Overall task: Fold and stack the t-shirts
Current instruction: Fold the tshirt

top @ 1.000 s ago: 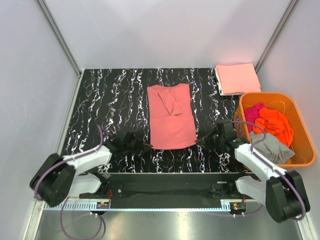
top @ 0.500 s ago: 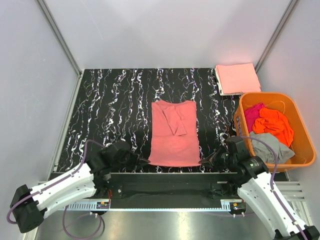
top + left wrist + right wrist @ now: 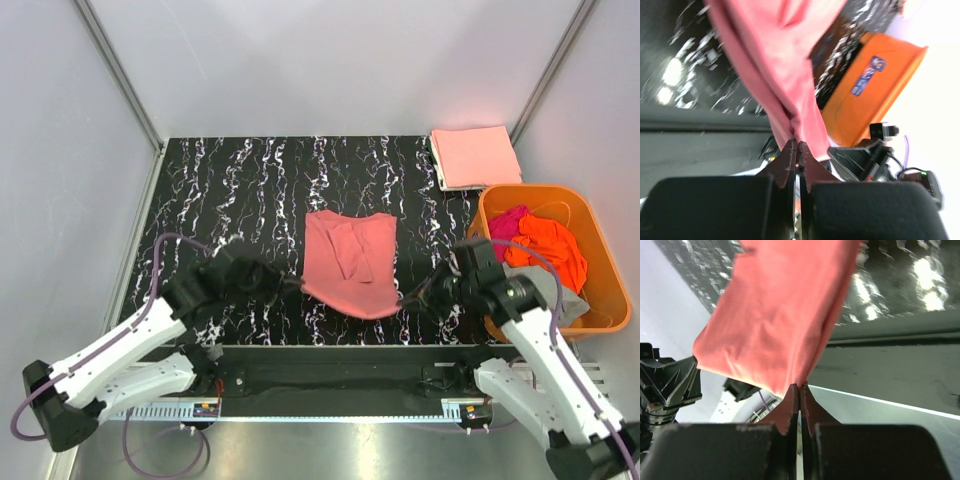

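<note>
The left gripper is pinched tight on the near-left corner of the salmon-pink t-shirt, and the right gripper is clamped on its near-right corner. The hem sags between them, raised off the black marbled table, while the far end rests on it. To the right stands the orange basket, holding a bright orange shirt and a magenta shirt. Beyond it, at the far corner, lies a folded peach-pink t-shirt.

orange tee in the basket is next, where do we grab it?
Pinch a raised wrinkle near the middle of the bright orange t-shirt, coming straight down from above. It lies crumpled and seems uppermost in the orange basket, so there is no flat edge to take, and the basket's walls would likely block a side approach.
</note>
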You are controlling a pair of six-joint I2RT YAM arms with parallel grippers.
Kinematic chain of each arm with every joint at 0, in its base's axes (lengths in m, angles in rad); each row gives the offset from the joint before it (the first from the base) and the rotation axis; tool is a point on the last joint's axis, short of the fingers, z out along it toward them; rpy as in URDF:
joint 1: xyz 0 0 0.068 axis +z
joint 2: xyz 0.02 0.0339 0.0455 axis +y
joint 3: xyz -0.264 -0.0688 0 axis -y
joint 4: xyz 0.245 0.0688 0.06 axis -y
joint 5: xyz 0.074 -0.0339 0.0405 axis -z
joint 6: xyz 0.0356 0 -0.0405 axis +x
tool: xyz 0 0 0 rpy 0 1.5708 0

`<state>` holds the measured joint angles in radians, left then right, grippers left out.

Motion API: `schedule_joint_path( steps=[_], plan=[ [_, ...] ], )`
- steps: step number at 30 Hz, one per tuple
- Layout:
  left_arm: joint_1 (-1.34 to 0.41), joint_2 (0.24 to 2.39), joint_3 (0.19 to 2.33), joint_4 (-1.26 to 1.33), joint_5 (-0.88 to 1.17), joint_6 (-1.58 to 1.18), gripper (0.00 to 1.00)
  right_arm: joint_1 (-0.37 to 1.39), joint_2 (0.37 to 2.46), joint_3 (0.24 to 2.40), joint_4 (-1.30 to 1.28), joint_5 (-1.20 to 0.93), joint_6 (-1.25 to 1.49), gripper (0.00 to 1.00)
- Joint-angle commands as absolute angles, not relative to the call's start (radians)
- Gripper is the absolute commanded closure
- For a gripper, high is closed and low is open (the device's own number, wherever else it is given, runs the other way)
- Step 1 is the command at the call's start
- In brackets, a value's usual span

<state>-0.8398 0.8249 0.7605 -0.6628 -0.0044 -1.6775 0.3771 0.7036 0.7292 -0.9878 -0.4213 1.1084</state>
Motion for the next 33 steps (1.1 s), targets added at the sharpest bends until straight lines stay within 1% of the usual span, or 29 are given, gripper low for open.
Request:
schedule_joint_path(
  steps=[1, 4, 7, 9, 14, 26, 31, 33],
  plan=[
    [-0.757, 0.906, 0.873, -0.667, -0.052, -1.531, 1.00, 0.380, 0.837, 0.900, -0.974, -0.391, 1.013, 1.00],
    [-0.669, 0.983, 0.911, -0.638, -0.005, -1.490, 1.00, 0.364, 0.960, 0.972, -0.953, -0.383, 0.968, 1.00],
    [-0.606, 1.063, 0.951, -0.595, 0.029, -1.439, 1.00, 0.327, 1.070, 1.014, -0.917, -0.428, 0.924, 1.00],
    [-0.566, 1.107, 0.986, -0.569, 0.066, -1.408, 1.00, 0.264, 1.142, 1.028, -0.893, -0.488, 0.891, 1.00],
    [-0.528, 1.262, 1.109, -0.551, 0.100, -1.351, 1.00, 0.125, 1.255, 1.098, -0.887, -0.583, 0.818, 1.00],
    [-0.414, 1.532, 1.322, -0.502, 0.172, -1.304, 1.00, 0.057, 1.555, 1.330, -0.865, -0.638, 0.735, 1.00],
    [-0.382, 1.661, 1.402, -0.466, 0.258, -1.287, 1.00, 0.035, 1.640, 1.382, -0.833, -0.643, 0.732, 1.00],
    [-0.368, 1.689, 1.408, -0.408, 0.301, -1.282, 1.00, 0.026, 1.679, 1.388, -0.805, -0.660, 0.727, 1.00]
  ],
)
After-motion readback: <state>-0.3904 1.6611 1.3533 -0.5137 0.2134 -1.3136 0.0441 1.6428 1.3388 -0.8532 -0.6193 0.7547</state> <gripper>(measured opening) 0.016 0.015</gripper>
